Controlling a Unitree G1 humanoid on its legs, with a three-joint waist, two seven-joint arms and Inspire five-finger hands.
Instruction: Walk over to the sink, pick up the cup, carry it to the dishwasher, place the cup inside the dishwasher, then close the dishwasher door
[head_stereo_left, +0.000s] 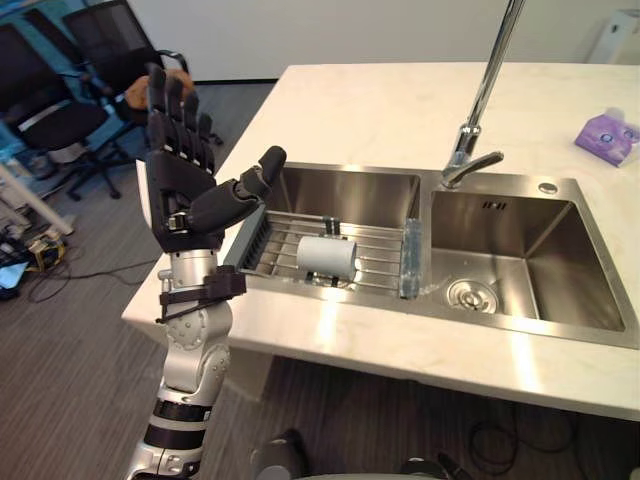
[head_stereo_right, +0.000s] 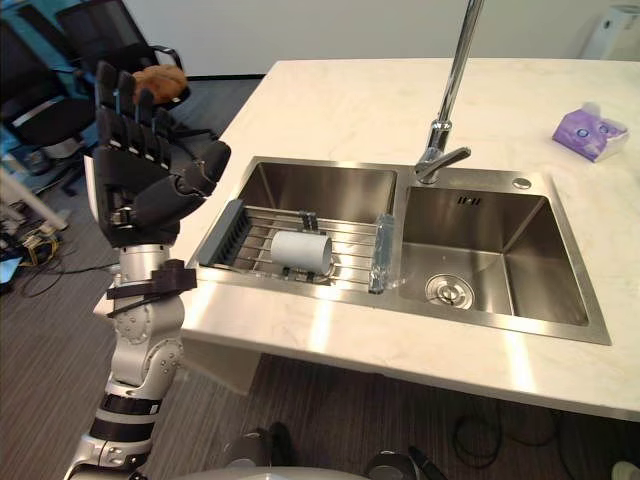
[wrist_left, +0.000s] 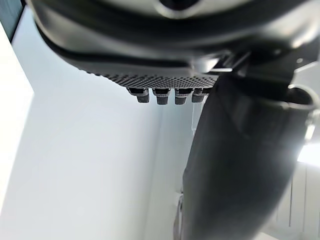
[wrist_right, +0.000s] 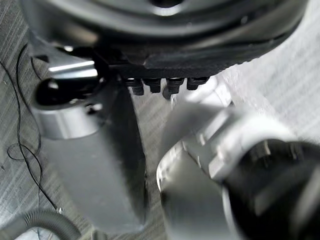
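cup (head_stereo_left: 327, 257) not yet grasped — left hand (head_stereo_left: 183, 190) fingers straight, thumb out, holding nothing, raised beside the sink (head_stereo_left: 345, 190). right hand (wrist_right: 150, 30) fingers relaxed, empty, over floor (wrist_right: 300, 65). cup lies on its side on the wire rack (head_stereo_left: 385, 262) in the left basin. walk looks done — pick-up, carry, placing, door closing remain.

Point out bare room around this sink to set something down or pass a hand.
Free: the right basin around its drain, and the counter behind the faucet up to the tissue pack. Crowded: the left basin, spanned by rack and cup, with the open left hand beside it.
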